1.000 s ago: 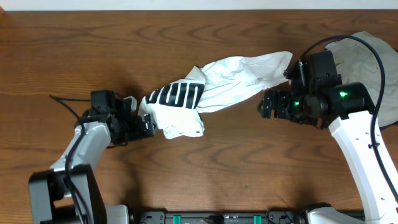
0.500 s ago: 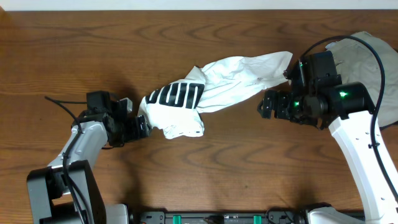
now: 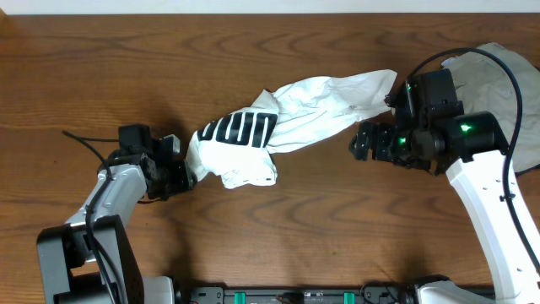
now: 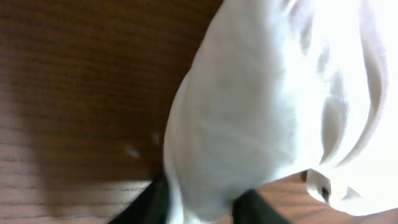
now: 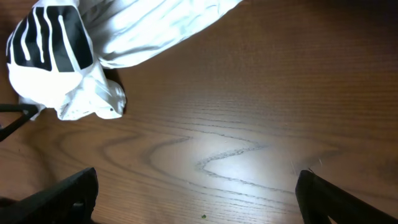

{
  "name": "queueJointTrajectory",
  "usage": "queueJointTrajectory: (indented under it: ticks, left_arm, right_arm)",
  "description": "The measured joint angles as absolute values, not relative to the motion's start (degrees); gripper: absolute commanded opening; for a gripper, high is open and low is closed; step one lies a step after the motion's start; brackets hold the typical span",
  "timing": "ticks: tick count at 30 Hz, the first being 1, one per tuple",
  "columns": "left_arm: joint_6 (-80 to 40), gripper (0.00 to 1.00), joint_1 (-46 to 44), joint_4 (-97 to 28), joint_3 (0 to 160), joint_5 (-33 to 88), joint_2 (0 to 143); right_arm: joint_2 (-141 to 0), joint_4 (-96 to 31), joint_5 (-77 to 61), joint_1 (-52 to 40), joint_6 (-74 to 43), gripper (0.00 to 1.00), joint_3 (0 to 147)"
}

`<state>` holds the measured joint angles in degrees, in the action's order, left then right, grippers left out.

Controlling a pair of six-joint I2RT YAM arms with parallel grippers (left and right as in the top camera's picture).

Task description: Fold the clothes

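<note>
- White T-shirt (image 3: 291, 114) lies bunched on the surface (image 3: 278, 245). Its long axis runs diagonally from the lower-left end at frame centre-left to the upper-right end. The black lettering (image 3: 240, 131) faces up near the lower-left end.
- Left end effector (image 3: 187, 173) is at that lower-left end, with its fingers (image 4: 149, 202) closing on a fold of the white fabric.
- Right end effector (image 3: 364, 141) has its jaws wide apart, holds nothing, and sits just below the T-shirt's upper-right end.
- Grey-beige shirt (image 3: 498, 76) is at upper right, behind the right arm.
- A second ago the left jaws were spread; T-shirt and right arm are unchanged.
</note>
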<state>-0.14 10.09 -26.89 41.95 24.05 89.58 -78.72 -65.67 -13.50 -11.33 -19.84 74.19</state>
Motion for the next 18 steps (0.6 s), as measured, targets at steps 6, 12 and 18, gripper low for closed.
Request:
queueJointTrajectory:
  ticks: [6,12,18]
  left_arm:
    - [-1.50,0.06,10.09,-26.76,41.91,25.28,89.58]
    - [-3.46,0.06,10.09,-27.29,41.91,30.61,89.19]
    - [-6.24,0.06,10.09,-30.04,42.54,37.60,82.81]
  right_arm:
    - [-78.72,-65.63,-13.50,-11.33,-19.84,0.99,74.19]
    - [-78.72,-65.60,-13.50,-11.33,-19.84,0.99,74.19]
    - [-78.72,-65.76,-13.50,-11.33,-19.86,0.99,74.19]
